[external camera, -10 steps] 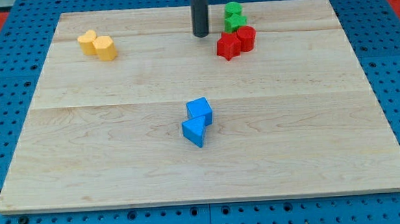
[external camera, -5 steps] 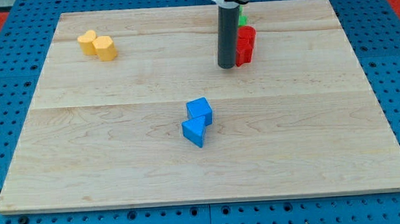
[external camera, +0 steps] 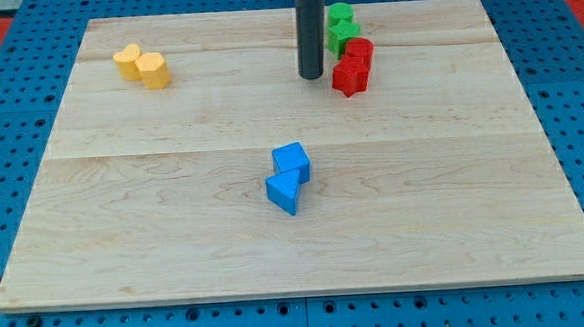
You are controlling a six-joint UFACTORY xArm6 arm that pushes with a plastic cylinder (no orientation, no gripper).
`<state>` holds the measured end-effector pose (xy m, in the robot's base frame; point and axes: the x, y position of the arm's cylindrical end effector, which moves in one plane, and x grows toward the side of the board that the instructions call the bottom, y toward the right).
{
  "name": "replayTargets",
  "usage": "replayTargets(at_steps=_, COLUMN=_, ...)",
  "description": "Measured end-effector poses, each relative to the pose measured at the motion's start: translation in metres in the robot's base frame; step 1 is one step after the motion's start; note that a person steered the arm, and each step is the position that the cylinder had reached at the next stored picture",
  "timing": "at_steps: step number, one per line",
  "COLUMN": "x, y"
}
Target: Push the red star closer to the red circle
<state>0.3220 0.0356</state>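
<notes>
Two red blocks, red star (external camera: 349, 77) touching red circle (external camera: 359, 52), sit beside my tip (external camera: 311, 75); no jaws exist to hold anything.

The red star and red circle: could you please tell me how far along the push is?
Largely done: the red star sits against the red circle, just below it in the view. In hand: my tip stands just left of the star, apart from it. Left: little, perhaps only drawing away; the green blocks sit close above the circle.
</notes>
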Motion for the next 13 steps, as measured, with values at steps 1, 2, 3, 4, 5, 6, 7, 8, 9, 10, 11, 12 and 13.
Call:
replayTargets(at_steps=1, x=0.000, y=0.011)
replayTargets(at_steps=2, x=0.001, y=0.011)
replayTargets(at_steps=3, x=0.001, y=0.006)
replayTargets(at_steps=4, x=0.004, y=-0.022)
replayTargets(at_steps=5, x=0.010, y=-0.029)
replayTargets(at_steps=6, x=0.013, y=-0.015)
replayTargets(at_steps=7, x=0.016, y=0.005)
replayTargets(at_steps=8, x=0.016, y=0.011)
replayTargets(at_steps=9, x=0.017, y=0.012)
replayTargets(at_steps=10, x=0.017, y=0.013)
replayTargets(at_steps=11, x=0.019, y=0.018)
replayTargets(at_steps=12, x=0.019, y=0.019)
replayTargets(at_steps=13, x=0.008, y=0.006)
